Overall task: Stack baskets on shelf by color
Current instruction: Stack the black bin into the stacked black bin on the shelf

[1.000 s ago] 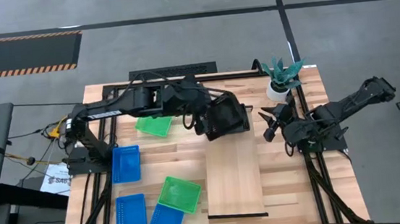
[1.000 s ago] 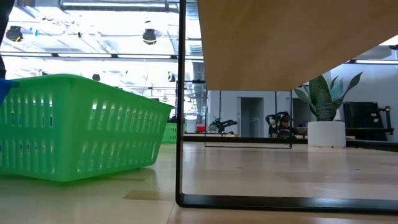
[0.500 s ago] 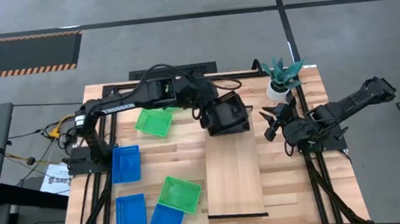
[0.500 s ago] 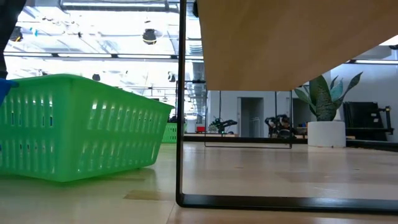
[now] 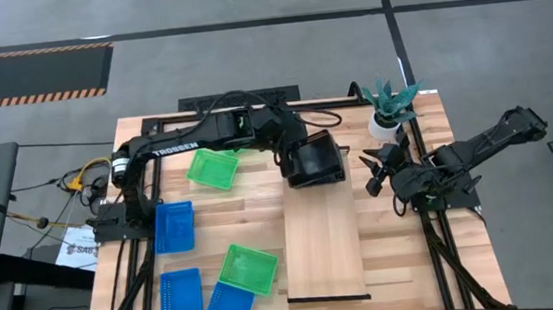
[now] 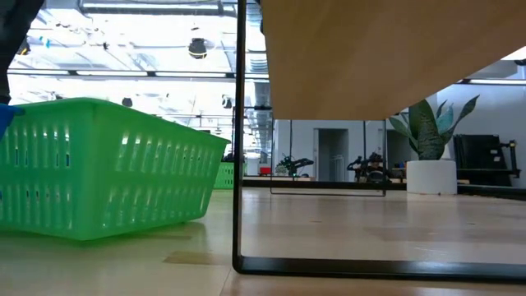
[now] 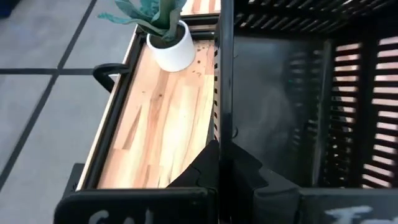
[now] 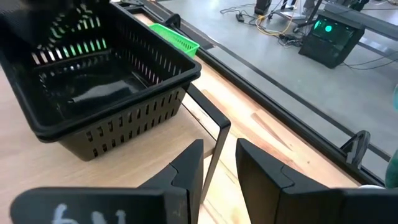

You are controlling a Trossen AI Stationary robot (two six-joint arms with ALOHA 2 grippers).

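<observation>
Black baskets (image 5: 314, 159) sit stacked at the shelf's (image 5: 323, 246) far end — left gripper (image 7: 225, 163) clamped on the top one's rim (placing step). Next, release. Right gripper (image 8: 219, 163) waits nearby, spread.

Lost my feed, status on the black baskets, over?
Left gripper shut on black baskets at the shelf far end. Right gripper open, waiting beside the shelf. Potted plant stands clear.
</observation>
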